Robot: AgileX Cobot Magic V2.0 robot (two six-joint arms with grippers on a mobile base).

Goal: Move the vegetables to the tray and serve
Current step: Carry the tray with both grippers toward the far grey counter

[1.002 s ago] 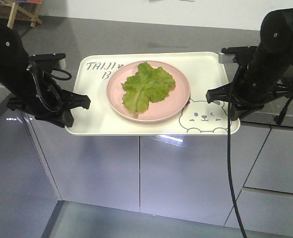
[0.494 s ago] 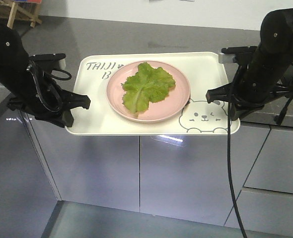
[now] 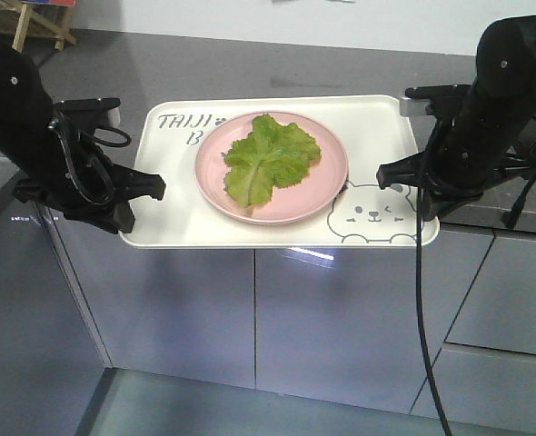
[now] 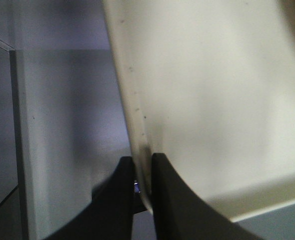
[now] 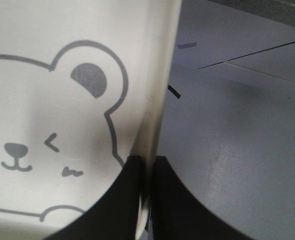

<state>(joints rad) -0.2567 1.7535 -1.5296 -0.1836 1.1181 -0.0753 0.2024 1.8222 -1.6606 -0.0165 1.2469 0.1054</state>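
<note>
The cream tray [image 3: 377,127] with the bear face is held level out past the counter's front edge. On it sits a round pink plate [image 3: 327,182], and the vegetables, one green lettuce leaf [image 3: 270,156], lie on that plate. My left gripper [image 3: 143,193] is shut on the tray's left rim [image 4: 137,130], one finger on each side of it. On the opposite side, my right gripper [image 3: 388,174] pinches the right rim [image 5: 155,115] beside the printed bear. Both wrist views show the rim clamped between the black fingers.
A dark grey countertop [image 3: 250,64] runs behind the tray, with grey cabinet fronts [image 3: 341,318] below. A wooden stool leg [image 3: 41,27] shows at the far left corner. A black cable [image 3: 422,300] hangs from the right arm.
</note>
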